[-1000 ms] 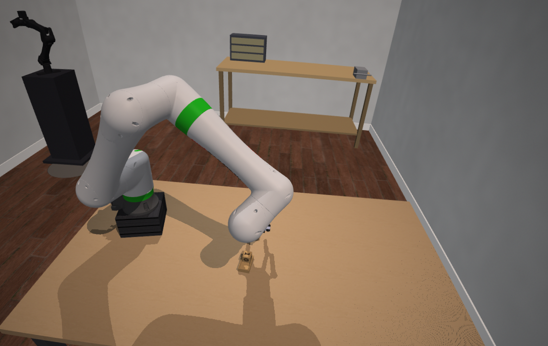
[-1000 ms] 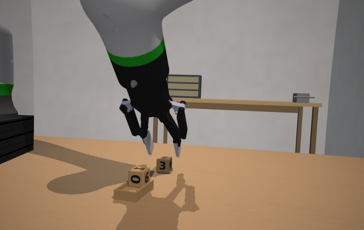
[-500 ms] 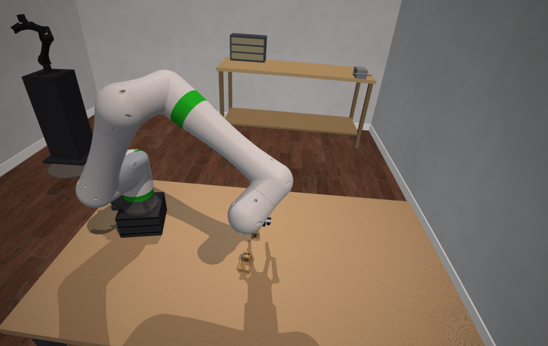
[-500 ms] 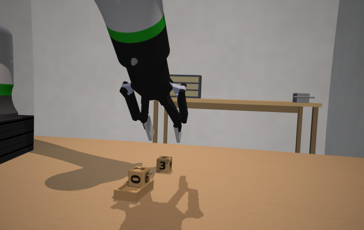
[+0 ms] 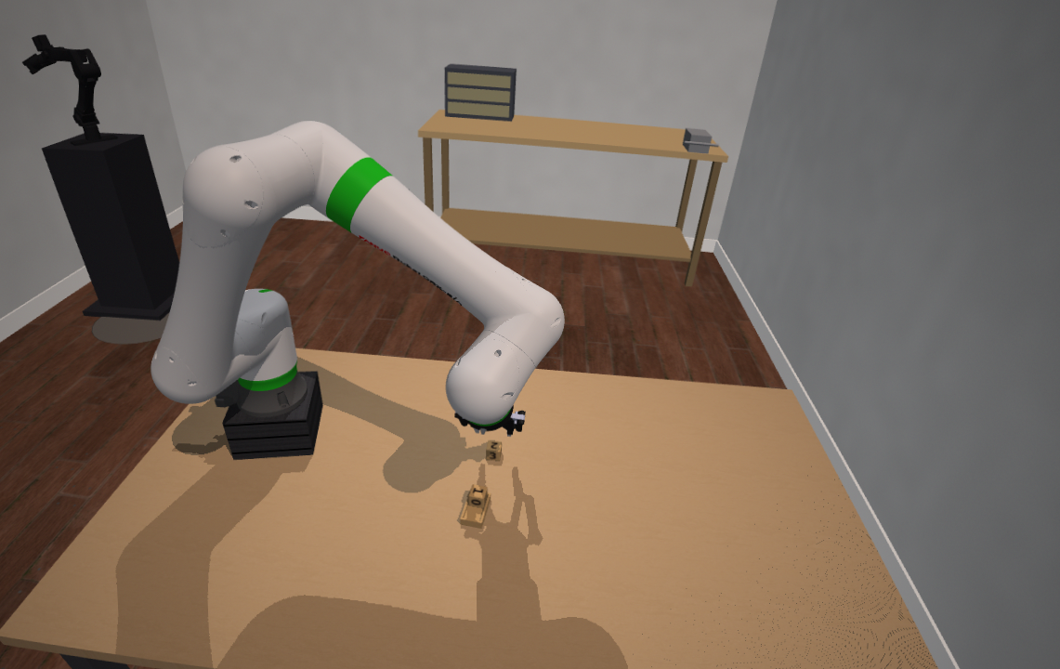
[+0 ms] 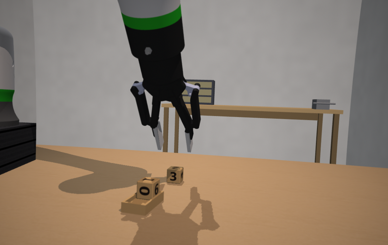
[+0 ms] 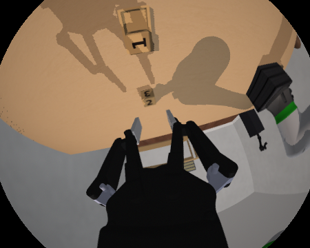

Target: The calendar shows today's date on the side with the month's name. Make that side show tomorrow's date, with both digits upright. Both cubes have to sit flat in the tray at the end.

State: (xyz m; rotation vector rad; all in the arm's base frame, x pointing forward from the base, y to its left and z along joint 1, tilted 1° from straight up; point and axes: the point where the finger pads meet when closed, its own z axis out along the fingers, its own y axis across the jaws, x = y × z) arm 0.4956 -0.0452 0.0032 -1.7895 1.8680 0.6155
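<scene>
Claw (image 6: 174, 141) black, metal tips apart, holding nothing | wooden cube (image 6: 174, 175) on table | second cube (image 6: 148, 188) in tray (image 6: 134, 207)

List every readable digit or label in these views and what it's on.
"0", "6", and "1" on top: cube in the tray.
"3": front of the loose cube on the table; its other faces are too small to read.
No month name is legible on the tray.

Grey walls (image 5: 933, 207), dark wood floor (image 5: 616, 308). Far side: wooden shelf table (image 5: 567, 133) held small drawer box (image 5: 479, 91). Far left: tall black stand (image 5: 113, 224). Near: big tan table (image 5: 683, 516).
</scene>
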